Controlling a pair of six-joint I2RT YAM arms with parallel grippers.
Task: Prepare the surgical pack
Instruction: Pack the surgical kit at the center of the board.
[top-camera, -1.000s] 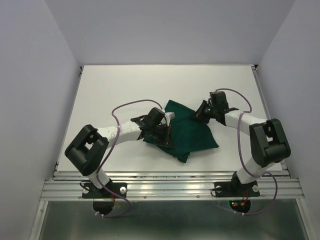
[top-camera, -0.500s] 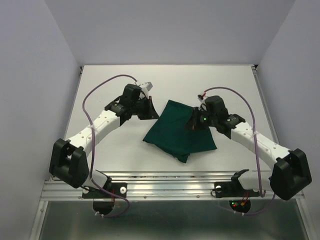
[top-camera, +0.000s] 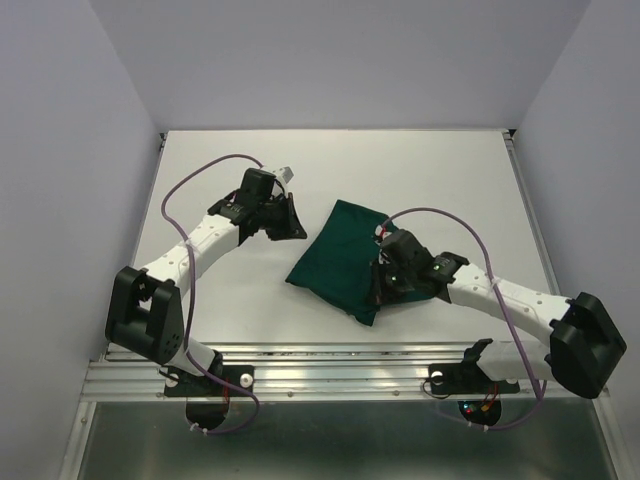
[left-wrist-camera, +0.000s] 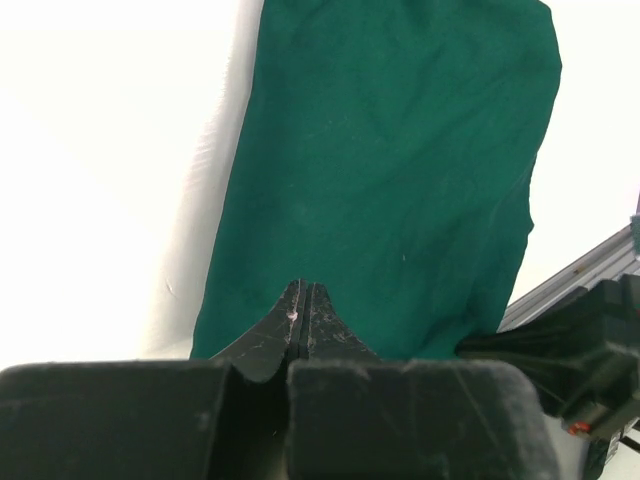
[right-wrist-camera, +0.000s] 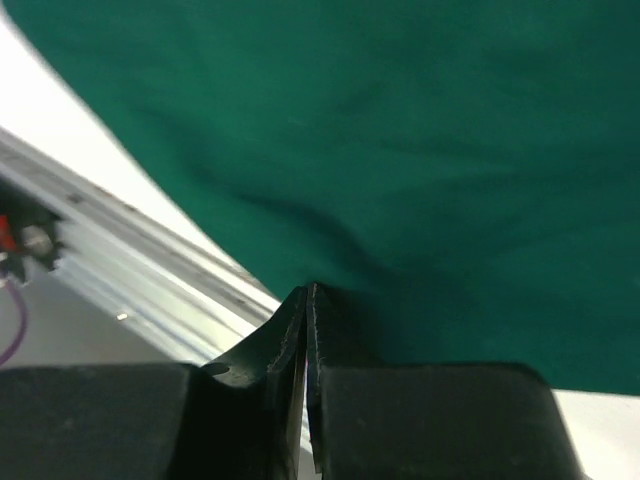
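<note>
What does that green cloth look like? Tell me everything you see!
The green cloth is dark green, soft and plain, folded into a rumpled, lopsided bundle. It lies on the white table, near the middle. The right gripper is shut at its near right edge, seemingly pinching a fold. The left gripper is shut beside its left edge, holding nothing.

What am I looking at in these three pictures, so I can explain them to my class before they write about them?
Two robot arms are bolted to a white table. One picture looks down from above. The other two come from small cameras on each wrist, so each shows its own black fingers. A dark green cloth lies on the table. The left gripper is shut and empty, beside the cloth. The right gripper is shut at the cloth's near edge and seems to pinch it.
</note>
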